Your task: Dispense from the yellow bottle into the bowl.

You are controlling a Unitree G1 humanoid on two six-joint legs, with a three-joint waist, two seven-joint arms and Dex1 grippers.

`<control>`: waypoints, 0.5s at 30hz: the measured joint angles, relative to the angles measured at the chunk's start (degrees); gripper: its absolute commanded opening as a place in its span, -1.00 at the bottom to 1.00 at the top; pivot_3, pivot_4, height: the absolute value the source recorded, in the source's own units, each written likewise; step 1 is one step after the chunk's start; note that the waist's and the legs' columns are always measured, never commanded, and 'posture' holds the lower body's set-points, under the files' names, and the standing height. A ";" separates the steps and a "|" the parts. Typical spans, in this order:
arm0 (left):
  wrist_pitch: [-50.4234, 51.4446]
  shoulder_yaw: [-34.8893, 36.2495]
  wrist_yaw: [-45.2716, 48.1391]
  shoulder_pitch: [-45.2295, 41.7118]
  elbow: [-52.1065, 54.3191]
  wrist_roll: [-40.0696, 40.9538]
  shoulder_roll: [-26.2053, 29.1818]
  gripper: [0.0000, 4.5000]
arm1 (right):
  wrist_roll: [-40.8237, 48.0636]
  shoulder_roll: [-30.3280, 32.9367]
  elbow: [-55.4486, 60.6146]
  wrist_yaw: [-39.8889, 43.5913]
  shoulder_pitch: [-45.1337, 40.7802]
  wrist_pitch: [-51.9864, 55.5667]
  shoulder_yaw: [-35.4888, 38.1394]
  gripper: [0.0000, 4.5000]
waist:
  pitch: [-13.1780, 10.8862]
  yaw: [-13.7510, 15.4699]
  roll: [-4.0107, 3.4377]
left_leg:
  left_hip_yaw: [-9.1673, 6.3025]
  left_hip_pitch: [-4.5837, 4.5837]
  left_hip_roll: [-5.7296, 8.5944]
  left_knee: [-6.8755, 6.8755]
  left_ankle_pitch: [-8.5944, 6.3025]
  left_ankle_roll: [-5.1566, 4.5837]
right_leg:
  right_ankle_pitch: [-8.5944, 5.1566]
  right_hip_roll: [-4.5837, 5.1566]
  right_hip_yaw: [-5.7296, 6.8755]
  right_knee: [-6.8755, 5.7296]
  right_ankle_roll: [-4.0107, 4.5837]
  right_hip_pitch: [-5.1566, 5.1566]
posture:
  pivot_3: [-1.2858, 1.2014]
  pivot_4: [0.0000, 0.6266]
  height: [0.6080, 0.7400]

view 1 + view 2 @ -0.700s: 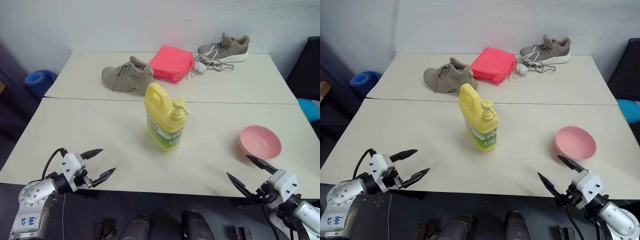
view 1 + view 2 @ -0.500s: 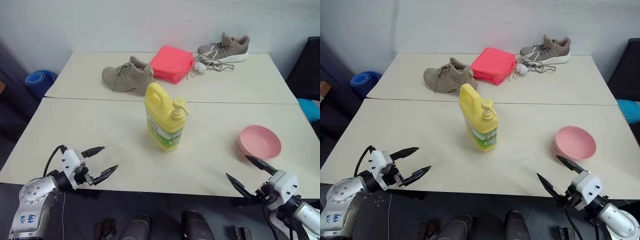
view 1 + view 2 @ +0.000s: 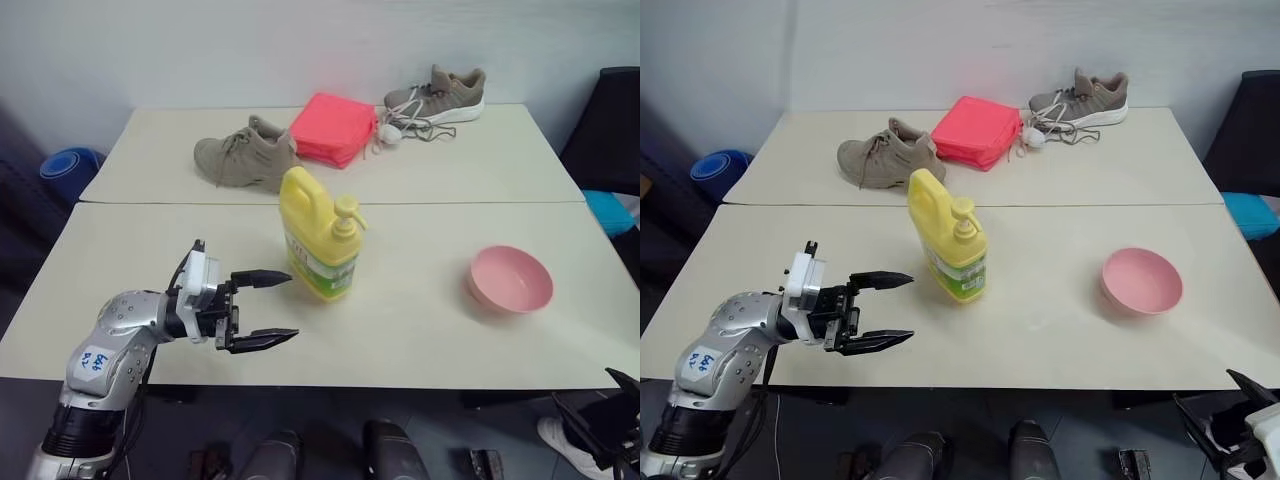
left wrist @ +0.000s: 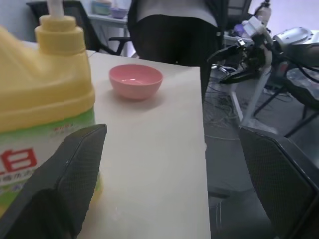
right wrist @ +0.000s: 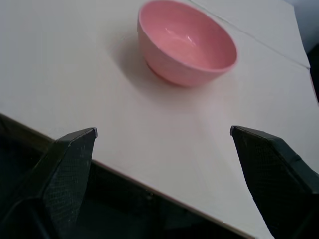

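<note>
The yellow bottle [image 3: 320,238] stands upright mid-table, its pump nozzle toward the bowl side. The pink bowl [image 3: 510,280] sits to its right, near the table's right end, with nothing in it [image 5: 187,42]. My left gripper [image 3: 293,306] is open over the table, pointing right, with its fingertips just short of the bottle's left side and apart from it. In the left wrist view the bottle [image 4: 40,94] is close beside one finger [image 4: 75,169], with the bowl [image 4: 135,80] beyond. My right gripper [image 3: 1202,388] is open, low off the table's front edge, below the bowl.
Two grey shoes [image 3: 240,158] [image 3: 440,95] and a pink-red stack of cloths [image 3: 335,128] lie on the far table, past a seam [image 3: 450,203]. A blue roll [image 3: 65,170] sits at the left. A person [image 4: 169,30] stands beyond the table's right end.
My left arm has risen from the front edge and swung in over the table towards the bottle. My right gripper has moved back from the edge. The camera has shifted a little.
</note>
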State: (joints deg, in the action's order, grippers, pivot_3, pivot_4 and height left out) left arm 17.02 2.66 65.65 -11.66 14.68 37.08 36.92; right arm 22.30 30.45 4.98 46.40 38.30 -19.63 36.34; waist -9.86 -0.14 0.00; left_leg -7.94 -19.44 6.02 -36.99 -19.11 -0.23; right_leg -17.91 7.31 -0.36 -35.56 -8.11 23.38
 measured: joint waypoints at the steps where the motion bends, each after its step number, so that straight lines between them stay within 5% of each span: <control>1: 0.05 -0.08 0.20 -0.73 -0.29 0.00 -0.07 0.99 | 0.24 1.19 0.24 0.09 -1.94 1.39 -0.32 1.00 | -0.01 -0.17 0.01 | 0.08 0.01 0.01 -0.08 -0.03 -0.05 | 0.03 -0.01 -0.06 -0.01 -0.03 -0.01 | 0.03 -0.52 1.00; 9: 1.15 0.42 -0.84 -1.55 -1.75 0.01 -0.96 0.99 | 0.43 10.44 -2.07 -1.71 -23.12 17.53 -8.47 1.00 | -0.06 0.40 0.10 | 0.10 -0.08 0.03 -0.16 -0.09 -0.10 | 0.05 0.02 -0.06 0.06 -0.06 0.02 | 0.03 -0.52 1.00; 15: 2.06 0.13 -1.86 0.26 -1.31 -0.09 -1.02 0.99 | -4.35 11.26 -12.56 -0.14 -33.36 18.66 -16.93 1.00 | -0.06 1.56 0.10 | 0.06 -0.26 0.03 -0.19 -0.09 -0.09 | 0.05 0.03 0.00 0.09 -0.06 0.16 | 0.03 -0.52 1.00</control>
State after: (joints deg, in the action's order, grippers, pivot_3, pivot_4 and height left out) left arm 19.08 2.79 63.79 -11.40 13.37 36.99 35.90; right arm 17.95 41.71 -7.58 46.26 4.94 -0.97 19.41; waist -9.92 1.42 0.10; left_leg -7.88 -19.71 6.05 -37.18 -19.20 -0.33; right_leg -17.86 7.34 -0.35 -35.47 -8.17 23.54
